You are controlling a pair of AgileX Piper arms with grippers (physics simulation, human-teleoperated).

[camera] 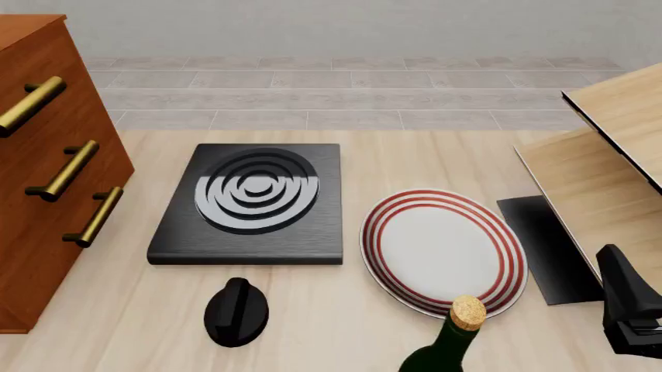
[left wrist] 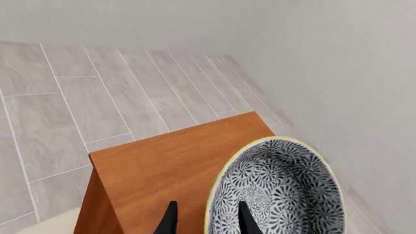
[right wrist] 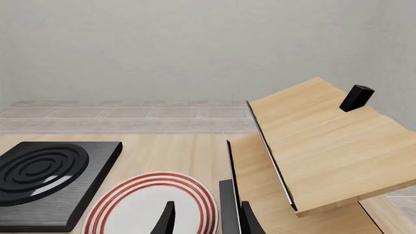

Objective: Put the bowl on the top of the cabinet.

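Note:
The bowl [left wrist: 279, 190], grey-blue and white floral with a pale rim, rests on the reddish-brown cabinet top [left wrist: 169, 161] near its edge in the left wrist view. My left gripper [left wrist: 206, 219] is open, its two fingers straddling the bowl's rim, one inside and one outside. In the front view the cabinet [camera: 42, 178] stands at the far left with three brass handles; the bowl and my left arm are out of that view. My right gripper [camera: 631, 310] is low at the front right, open and empty, and also shows in the right wrist view [right wrist: 206, 219].
A black hob [camera: 253, 205] lies mid-table. A white plate with red rings [camera: 445, 252] sits right of it. A black knob-like object [camera: 236, 311] and a corked bottle [camera: 455, 341] stand at the front. A tan wooden unit [camera: 610, 147] fills the right.

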